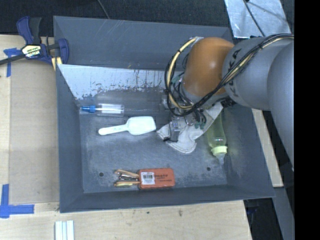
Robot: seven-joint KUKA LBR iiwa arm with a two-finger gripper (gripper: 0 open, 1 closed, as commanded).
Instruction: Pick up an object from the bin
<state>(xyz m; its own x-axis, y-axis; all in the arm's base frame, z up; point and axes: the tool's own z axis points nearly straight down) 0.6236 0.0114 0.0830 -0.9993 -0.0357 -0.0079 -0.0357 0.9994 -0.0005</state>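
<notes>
My gripper (174,130) is low in the right middle of the bin, under the orange wrist cover, with its tip down on a crumpled white cloth (186,142). The cloth spreads out beneath and to the right of the gripper. A pale green bottle (218,137) lies just right of the cloth, partly tucked under the arm. Left of the gripper a white plastic scoop (134,127) lies flat, its handle pointing left.
A clear syringe with a blue tip (105,109) lies near the back left wall. An orange tool with brass-coloured parts and a barcode label (150,177) lies along the front wall. The arm covers the bin's right back corner.
</notes>
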